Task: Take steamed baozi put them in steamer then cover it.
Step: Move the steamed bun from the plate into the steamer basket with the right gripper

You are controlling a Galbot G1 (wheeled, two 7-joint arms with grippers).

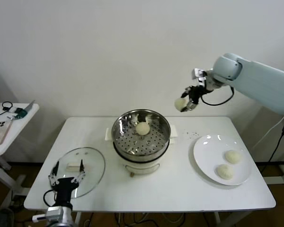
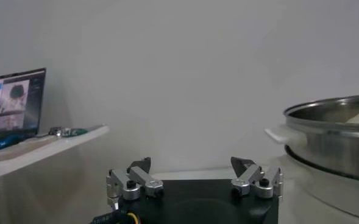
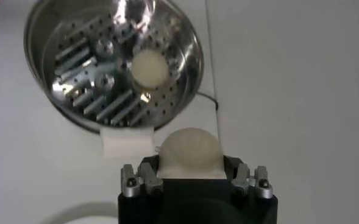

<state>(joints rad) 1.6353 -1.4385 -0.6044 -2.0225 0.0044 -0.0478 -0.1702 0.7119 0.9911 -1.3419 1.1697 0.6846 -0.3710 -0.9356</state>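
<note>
My right gripper [image 1: 185, 104] hangs in the air above and to the right of the steamer [image 1: 119, 139], shut on a cream-white baozi [image 1: 180, 103]. The right wrist view shows that baozi [image 3: 188, 152] between the fingers, with the steamer [image 3: 38, 68] below and ahead. One baozi [image 1: 142, 128] lies on the perforated bottom. Two more baozi [image 1: 233, 156] [image 1: 224, 171] rest on the white plate [image 1: 204, 152] at the right. The glass cover [image 1: 91, 163] lies flat at the front left. My left gripper [image 1: 66, 176] stands open at the cover's near edge, holding nothing.
The steamer sits on a white cooker base [image 1: 142, 166] in the middle of the white table. A small side table [image 1: 12, 124] with loose items stands to the left, and a laptop [image 2: 14, 100] is on it. A plain wall runs behind.
</note>
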